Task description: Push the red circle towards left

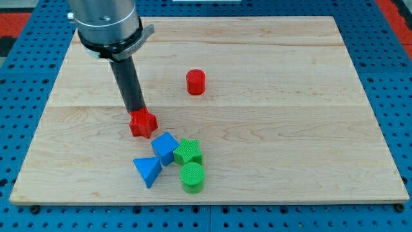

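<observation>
The red circle (196, 82) is a short red cylinder standing alone on the wooden board (290, 96), above the board's middle. My tip (138, 112) is at the end of the dark rod, down and to the left of the red circle, well apart from it. The tip touches the top edge of a red star (143, 124). Below the star lies a cluster: a blue cube (165, 147), a green star (188, 152), a blue triangle (149, 170) and a green circle (192, 177).
The arm's grey body (106, 22) hangs over the board's top left corner. A blue pegboard (393, 77) surrounds the board on all sides.
</observation>
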Tool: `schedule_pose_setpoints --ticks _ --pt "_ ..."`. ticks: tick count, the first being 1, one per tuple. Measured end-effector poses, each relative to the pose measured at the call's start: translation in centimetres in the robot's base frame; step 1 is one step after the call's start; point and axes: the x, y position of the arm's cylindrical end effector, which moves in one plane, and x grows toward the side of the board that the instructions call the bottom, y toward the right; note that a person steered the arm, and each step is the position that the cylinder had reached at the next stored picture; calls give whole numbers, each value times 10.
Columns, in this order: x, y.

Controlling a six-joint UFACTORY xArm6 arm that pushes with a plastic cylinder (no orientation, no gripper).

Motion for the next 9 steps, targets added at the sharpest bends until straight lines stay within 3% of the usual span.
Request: schedule_pose_setpoints --ticks 2,3,5,7,8,9 --pt "3 51" --pt "-27 50" --pt "-34 164" --pt "-74 129" --pt "-24 105" --pt "-28 90"
